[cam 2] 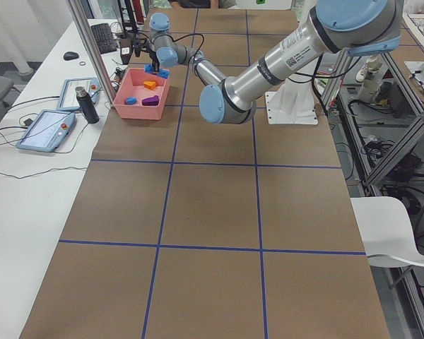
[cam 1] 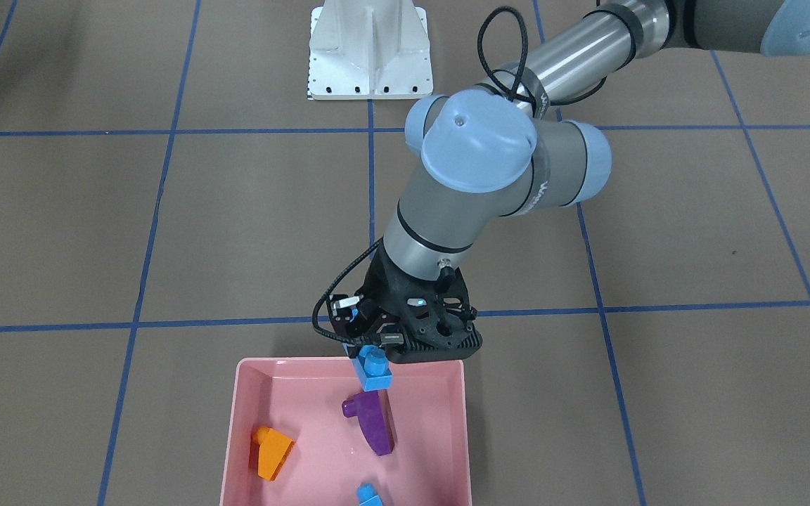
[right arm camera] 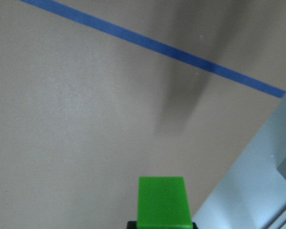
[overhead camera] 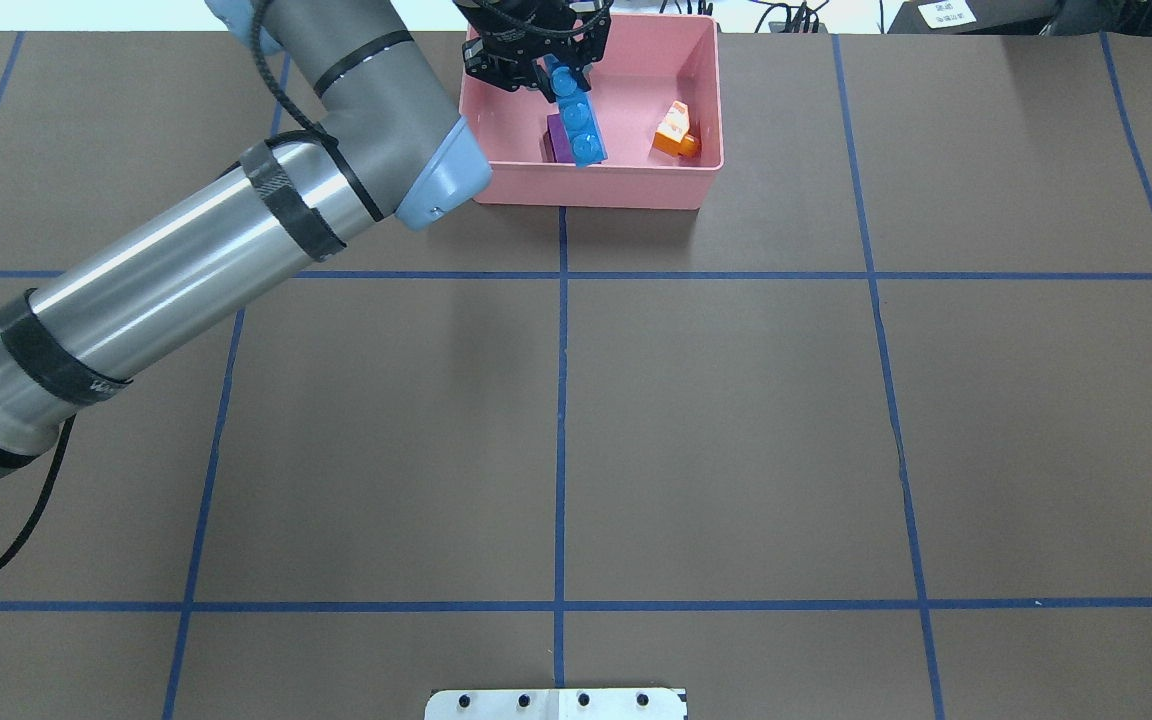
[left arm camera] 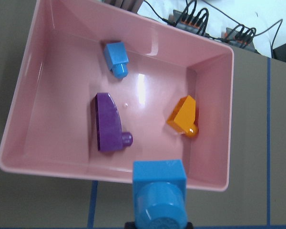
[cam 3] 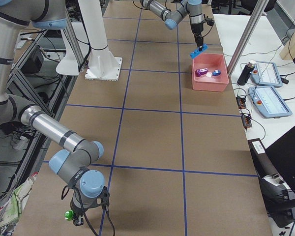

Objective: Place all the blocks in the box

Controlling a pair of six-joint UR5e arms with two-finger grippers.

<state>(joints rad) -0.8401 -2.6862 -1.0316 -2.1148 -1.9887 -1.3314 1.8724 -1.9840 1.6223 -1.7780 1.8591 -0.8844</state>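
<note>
1. Box (left arm camera: 31, 95): glossy pink plastic, glare on its floor.
2. Long blue brick (left arm camera: 159, 195), purple brick (left arm camera: 107, 123): smooth, slightly shiny plastic.
3. Green brick (right arm camera: 162, 200): smooth plastic.
4. Table (overhead camera: 736, 420): matt brown covering.
5. Left arm (overhead camera: 166, 270): shiny bare metal.

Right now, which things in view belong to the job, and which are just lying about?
Job: pink box, long light-blue brick in left gripper, purple sloped brick, orange sloped brick, small light-blue brick, green brick in right gripper.
Lying about: black bottle, two teach pendants, keyboard, mouse, white chair.

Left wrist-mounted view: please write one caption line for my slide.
Long blue brick held over the box; purple brick, orange brick and small blue brick lie inside.
</note>
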